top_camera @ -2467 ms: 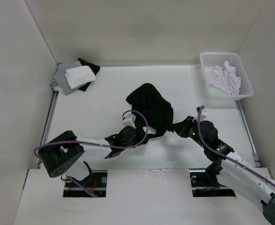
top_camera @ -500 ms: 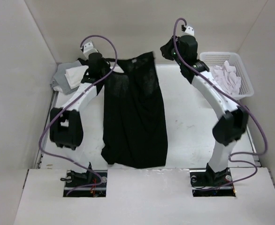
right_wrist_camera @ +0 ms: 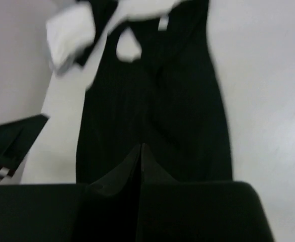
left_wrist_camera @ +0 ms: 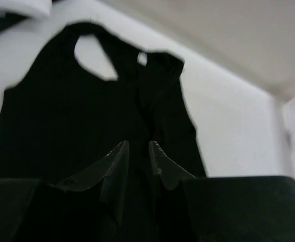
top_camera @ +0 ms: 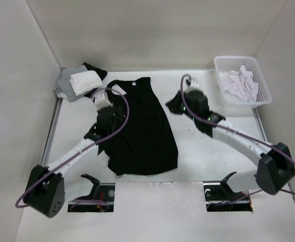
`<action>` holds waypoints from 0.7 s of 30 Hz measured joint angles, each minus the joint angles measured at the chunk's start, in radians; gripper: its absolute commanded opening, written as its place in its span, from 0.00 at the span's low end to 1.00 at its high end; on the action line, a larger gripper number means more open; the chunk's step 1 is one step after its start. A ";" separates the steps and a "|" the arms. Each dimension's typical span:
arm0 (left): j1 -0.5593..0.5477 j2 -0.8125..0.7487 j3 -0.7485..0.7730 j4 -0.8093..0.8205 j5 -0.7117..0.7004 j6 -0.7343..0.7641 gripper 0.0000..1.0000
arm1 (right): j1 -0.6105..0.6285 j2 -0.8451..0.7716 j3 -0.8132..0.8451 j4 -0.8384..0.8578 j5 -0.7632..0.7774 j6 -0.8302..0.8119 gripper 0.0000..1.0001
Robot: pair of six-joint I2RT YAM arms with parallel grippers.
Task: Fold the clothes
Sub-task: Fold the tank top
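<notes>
The clothes, a black tank top [top_camera: 142, 131], lie spread on the white table with the neck toward the back wall and the hem near the front edge. My left gripper [top_camera: 108, 108] hovers over the top's left side, near the armhole. In the left wrist view its jaws [left_wrist_camera: 138, 146] stand apart with nothing between them, and the top [left_wrist_camera: 77, 111] stretches away to its neckline. My right gripper [top_camera: 175, 106] is off the top's right edge, apart from the fabric. In the right wrist view its fingertips [right_wrist_camera: 141, 147] meet, and the top [right_wrist_camera: 152, 101] lies beyond them.
A grey, white and black cloth pile [top_camera: 79, 83] sits in the back left corner, close to the top's shoulder. A white basket [top_camera: 261, 80] holding a white cloth bundle [top_camera: 240, 83] stands at the back right. Walls close in the table on three sides.
Half a second ago both arms held the top raised by its shoulders at the back wall. Now it lies on the table, the left jaws have parted, and both arms have drawn back and lowered.
</notes>
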 measured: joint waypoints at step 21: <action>0.150 -0.103 -0.367 -0.199 -0.011 -0.143 0.57 | -0.032 0.096 -0.500 0.222 -0.070 0.124 0.51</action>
